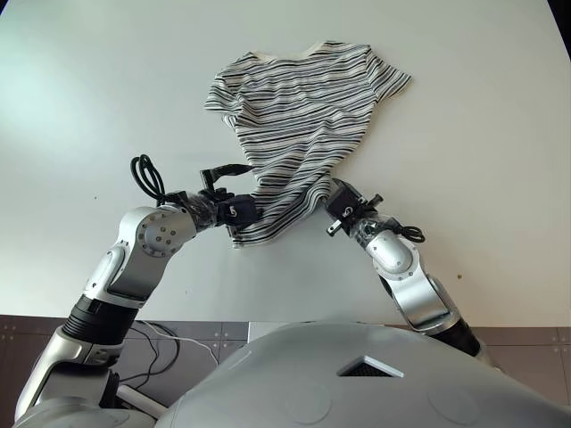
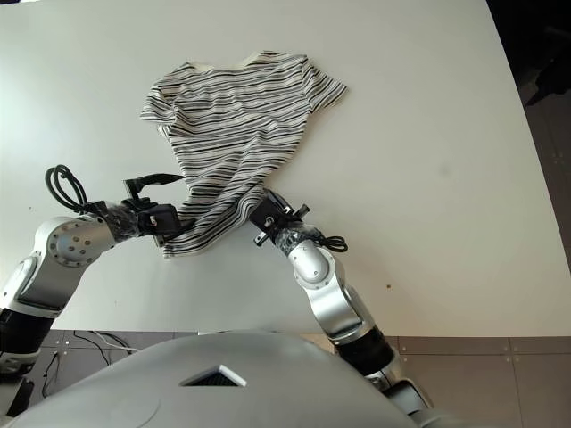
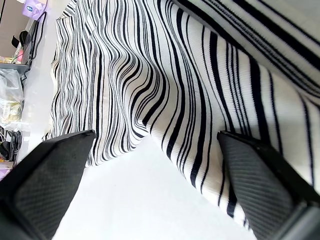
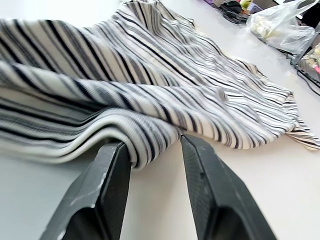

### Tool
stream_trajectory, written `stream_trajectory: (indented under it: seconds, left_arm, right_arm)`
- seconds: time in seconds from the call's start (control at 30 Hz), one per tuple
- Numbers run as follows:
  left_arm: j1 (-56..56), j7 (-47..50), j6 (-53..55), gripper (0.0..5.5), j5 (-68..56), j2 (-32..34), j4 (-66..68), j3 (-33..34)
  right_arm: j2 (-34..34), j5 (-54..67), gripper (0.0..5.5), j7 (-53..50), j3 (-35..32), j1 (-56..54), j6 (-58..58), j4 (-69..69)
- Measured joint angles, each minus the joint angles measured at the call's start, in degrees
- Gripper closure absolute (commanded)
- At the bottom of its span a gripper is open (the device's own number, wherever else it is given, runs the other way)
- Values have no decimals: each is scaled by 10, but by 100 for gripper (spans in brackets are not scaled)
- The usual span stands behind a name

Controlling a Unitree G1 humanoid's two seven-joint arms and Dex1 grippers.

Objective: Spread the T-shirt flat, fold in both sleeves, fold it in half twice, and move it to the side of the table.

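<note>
One striped T-shirt (image 1: 299,116) lies on the white tabletop (image 1: 482,178), collar at the far edge and hem toward the robot. Its two short sleeves point out to either side, the one on the robot's right (image 1: 393,80) lying flatter than the bunched one on the left (image 1: 223,98). The body narrows and wrinkles toward the hem, where both pincers sit. The left pincer (image 3: 155,150) is at the hem's left corner, its two fingers (image 3: 50,190) spread wide with cloth draped between them. The right pincer (image 4: 154,150) is at the hem's right corner, low over the tabletop. Its two fingers (image 4: 107,190) stand apart around a raised fold of the fabric, which touches one of them and stops just short of the other.
</note>
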Motion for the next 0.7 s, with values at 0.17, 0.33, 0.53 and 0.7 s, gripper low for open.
stream_trajectory:
  seconds: [0.17,0.33,0.53,0.7]
  left_arm:
    - [10,-5,15,96,-17,3,-9,6]
    - [44,-13,2,96,-29,51,-37,17]
    - [58,-9,-14,96,-41,71,-37,24]
    - [93,8,-15,96,-43,75,-48,43]
  right_arm:
    - [74,3,378,-55,-24,-49,18,94]
    - [120,55,378,-119,-100,-76,42,138]
    - [132,80,378,-266,-213,12,46,8]
    - [112,42,378,-265,-209,135,50,-244]
